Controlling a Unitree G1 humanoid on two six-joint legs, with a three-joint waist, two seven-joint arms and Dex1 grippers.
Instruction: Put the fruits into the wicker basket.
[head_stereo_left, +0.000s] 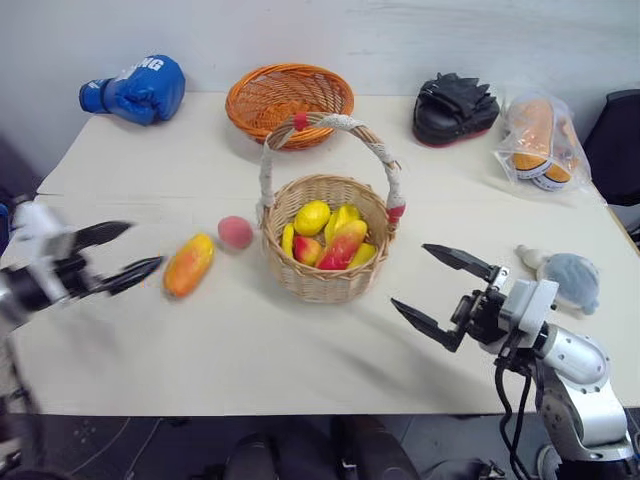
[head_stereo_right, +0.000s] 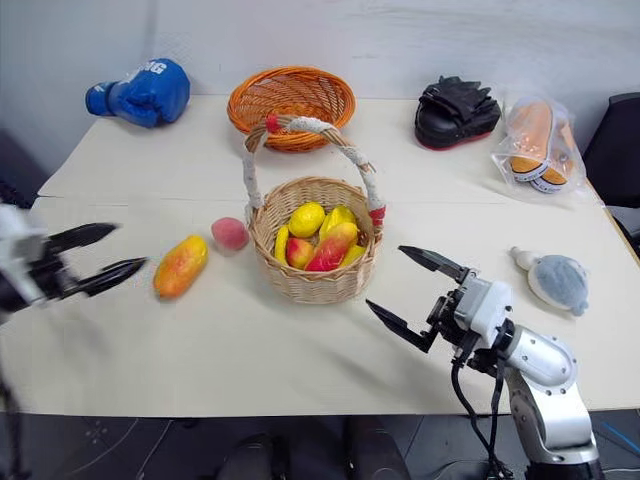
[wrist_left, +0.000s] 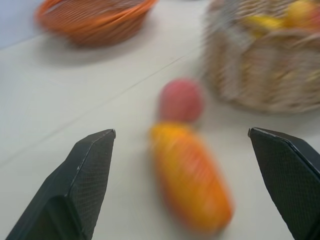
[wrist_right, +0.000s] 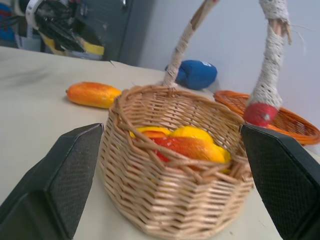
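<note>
The wicker basket (head_stereo_left: 325, 262) stands mid-table with its tall handle (head_stereo_left: 340, 125) upright. Inside it lie several yellow and red fruits (head_stereo_left: 330, 238). To its left on the table rest an orange-yellow mango (head_stereo_left: 189, 264) and a small pink peach (head_stereo_left: 235, 232), both outside the basket. My left gripper (head_stereo_left: 145, 244) hovers open just left of the mango, pointing at it, with nothing between its fingers (wrist_left: 92, 170). My right gripper (head_stereo_left: 409, 275) stands open to the right of the basket, facing the basket wall (wrist_right: 175, 190), and holds nothing.
Along the back of the table sit a blue boxing glove (head_stereo_left: 140, 88), a shallow orange woven bowl (head_stereo_left: 289, 100), a black mitt (head_stereo_left: 455, 108) and a plastic bag (head_stereo_left: 540, 140). A grey-blue plush toy (head_stereo_left: 572, 280) lies at the right edge.
</note>
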